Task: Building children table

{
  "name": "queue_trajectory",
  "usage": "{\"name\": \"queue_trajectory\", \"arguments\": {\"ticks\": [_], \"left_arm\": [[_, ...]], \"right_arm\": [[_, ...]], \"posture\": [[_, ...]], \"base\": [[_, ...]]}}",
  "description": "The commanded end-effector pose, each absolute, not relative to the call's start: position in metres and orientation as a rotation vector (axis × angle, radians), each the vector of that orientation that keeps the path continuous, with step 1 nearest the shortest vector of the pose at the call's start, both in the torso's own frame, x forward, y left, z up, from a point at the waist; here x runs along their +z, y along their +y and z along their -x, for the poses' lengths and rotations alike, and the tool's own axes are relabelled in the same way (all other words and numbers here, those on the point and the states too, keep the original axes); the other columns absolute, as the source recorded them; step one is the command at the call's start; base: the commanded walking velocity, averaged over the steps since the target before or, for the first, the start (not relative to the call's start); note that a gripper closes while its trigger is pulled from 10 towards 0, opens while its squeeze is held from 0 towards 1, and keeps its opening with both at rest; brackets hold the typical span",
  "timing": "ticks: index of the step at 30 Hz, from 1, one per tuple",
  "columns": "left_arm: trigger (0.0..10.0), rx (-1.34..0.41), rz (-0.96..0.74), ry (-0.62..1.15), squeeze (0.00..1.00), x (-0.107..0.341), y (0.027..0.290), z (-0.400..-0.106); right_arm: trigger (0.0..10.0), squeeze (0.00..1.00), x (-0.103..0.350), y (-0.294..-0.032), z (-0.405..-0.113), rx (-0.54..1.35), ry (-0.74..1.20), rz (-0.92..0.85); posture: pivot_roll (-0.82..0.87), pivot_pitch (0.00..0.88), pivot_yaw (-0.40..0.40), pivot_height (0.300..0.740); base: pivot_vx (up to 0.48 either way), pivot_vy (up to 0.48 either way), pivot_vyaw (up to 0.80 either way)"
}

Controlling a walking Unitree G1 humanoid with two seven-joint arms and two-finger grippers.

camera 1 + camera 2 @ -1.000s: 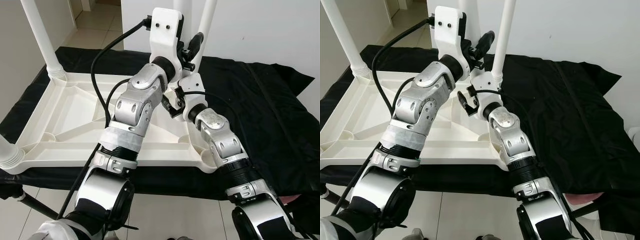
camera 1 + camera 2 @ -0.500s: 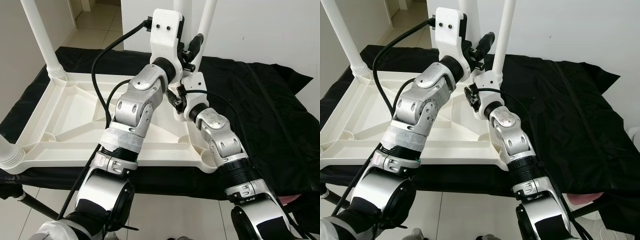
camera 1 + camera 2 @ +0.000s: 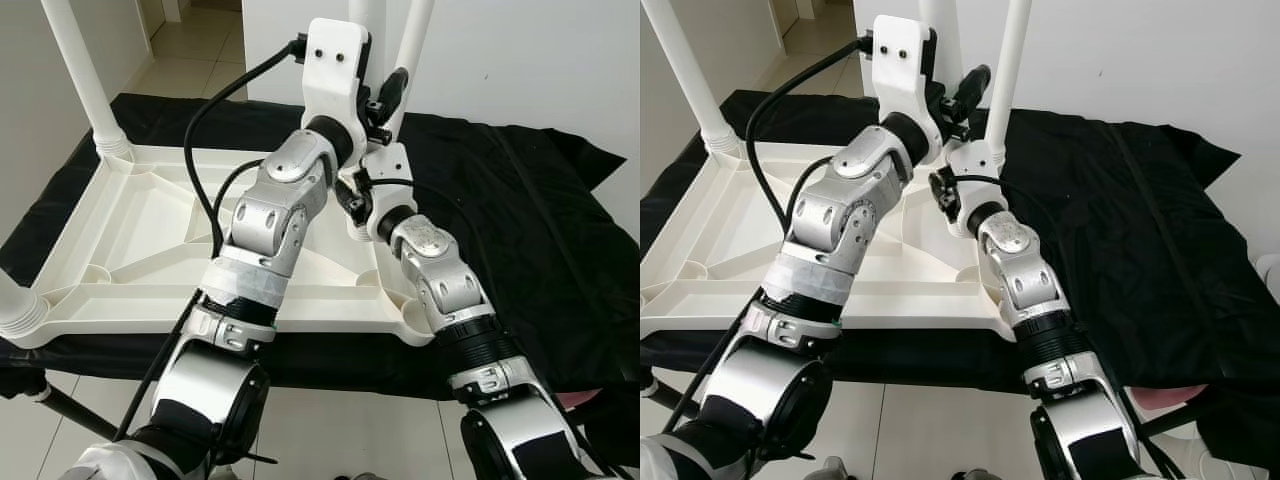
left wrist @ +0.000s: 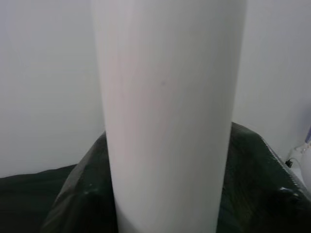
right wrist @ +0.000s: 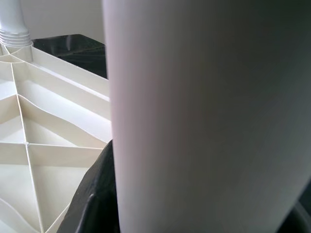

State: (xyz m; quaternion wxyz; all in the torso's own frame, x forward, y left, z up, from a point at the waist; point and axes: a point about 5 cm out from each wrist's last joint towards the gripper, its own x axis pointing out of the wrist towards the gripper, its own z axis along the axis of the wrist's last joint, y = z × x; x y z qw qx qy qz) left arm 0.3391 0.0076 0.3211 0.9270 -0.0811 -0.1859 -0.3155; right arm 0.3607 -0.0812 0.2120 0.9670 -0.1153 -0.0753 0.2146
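The white table top [image 3: 150, 230] lies upside down on a black cloth. White legs stand at its far left corner [image 3: 85, 80] and near left corner [image 3: 15, 305]. At the far right corner stands another table leg [image 3: 415, 40]. My left gripper [image 3: 393, 95] is high on another, loose leg, with one black finger [image 3: 975, 85] lying against it. My right gripper [image 3: 390, 150] is shut on the same leg near its lower end, over the table top. The leg sits very close up in the left wrist view [image 4: 170, 121] and in the right wrist view [image 5: 209, 121].
The black cloth [image 3: 540, 220] stretches wide to the right of the table top. The near right corner socket [image 3: 415, 318] holds no leg. The loose leg rises behind my left wrist. There is a white wall behind and tiled floor in front.
My right gripper has closed on the loose leg, and its black part has swung up closer to the leg. My left arm has hardly moved.
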Motion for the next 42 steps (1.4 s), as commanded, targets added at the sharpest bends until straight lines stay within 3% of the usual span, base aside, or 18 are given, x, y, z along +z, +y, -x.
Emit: {"name": "queue_trajectory", "arguments": {"ticks": [1,7,8,9,18,28,32,42], "left_arm": [[10.0,-0.704,0.172,-0.398,1.0,0.325,0.001,-0.332],[10.0,-0.722,0.173,-0.41,1.0,0.328,0.001,-0.33],[10.0,-0.723,0.178,-0.42,0.57,0.33,0.002,-0.328],[10.0,-0.728,0.18,-0.431,0.0,0.332,0.003,-0.327],[10.0,-0.72,0.184,-0.434,0.0,0.327,0.021,-0.325],[10.0,-0.695,0.199,-0.422,0.0,0.321,0.036,-0.324],[10.0,-0.65,0.12,-0.375,0.0,0.297,0.052,-0.326],[10.0,-0.633,0.0,-0.293,0.0,0.253,0.061,-0.323]], "right_arm": [[10.0,0.0,0.212,-0.08,-0.362,0.429,-0.142,0.242],[10.0,0.0,0.212,-0.08,-0.363,0.414,-0.14,0.218],[10.0,0.0,0.212,-0.08,-0.363,0.406,-0.14,0.205],[10.0,0.0,0.212,-0.08,-0.363,0.396,-0.144,0.192],[10.0,0.0,0.217,-0.095,-0.366,0.238,-0.18,0.04],[10.0,0.0,0.215,-0.113,-0.368,0.123,-0.186,-0.005],[10.0,0.0,0.208,-0.13,-0.365,0.05,-0.188,0.0],[10.0,0.0,0.202,-0.139,-0.361,0.002,-0.186,-0.002]], "posture": [[0.03,0.005,-0.055,0.74],[0.03,0.004,-0.055,0.74],[0.03,0.002,-0.054,0.74],[0.03,0.001,-0.055,0.74],[0.03,0.0,-0.052,0.74],[0.04,0.0,-0.054,0.74],[0.04,0.0,-0.057,0.74],[0.04,0.0,-0.063,0.74]], "base": [[0.0,0.0,0.0],[0.0,0.0,0.0],[0.0,0.0,0.0],[0.0,0.0,0.0],[0.0,0.0,0.0],[0.0,0.0,0.0],[0.0,0.0,0.0],[0.0,0.0,0.0]]}}
